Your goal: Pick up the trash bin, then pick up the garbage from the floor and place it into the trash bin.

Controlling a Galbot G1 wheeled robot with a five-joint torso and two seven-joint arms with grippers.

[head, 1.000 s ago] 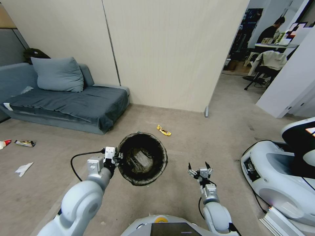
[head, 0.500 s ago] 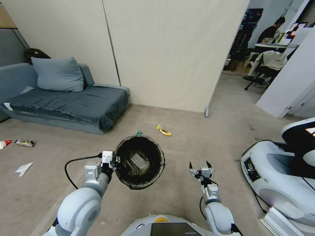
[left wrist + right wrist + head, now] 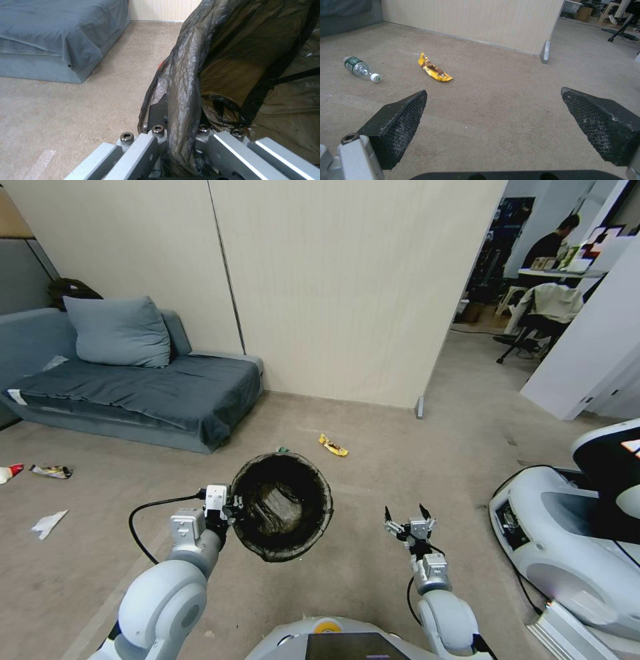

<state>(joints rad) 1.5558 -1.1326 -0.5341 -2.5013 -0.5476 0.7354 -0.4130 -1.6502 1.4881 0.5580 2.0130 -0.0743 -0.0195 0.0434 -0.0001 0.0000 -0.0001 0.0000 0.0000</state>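
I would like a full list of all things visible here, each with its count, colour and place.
trash bin: one, black liner, held up at its rim
yellow wrapper: one, floor beyond the bin
plastic bottle: one, clear, green label, floor near the wrapper
white paper: one, floor far left
dark wrapper: one, floor far left
sofa: one, grey-blue, by the wall
left gripper: shut on the bin's rim
right gripper: open, empty, above the floor

You cannot see the trash bin's (image 3: 281,506) white wall in the head view; its black liner (image 3: 186,82) covers it. What lies at its bottom is too dim to name. The bin hides most of the green-labelled bottle (image 3: 283,449) behind it. The left gripper's fingertips (image 3: 156,110) vanish under the liner's fold.
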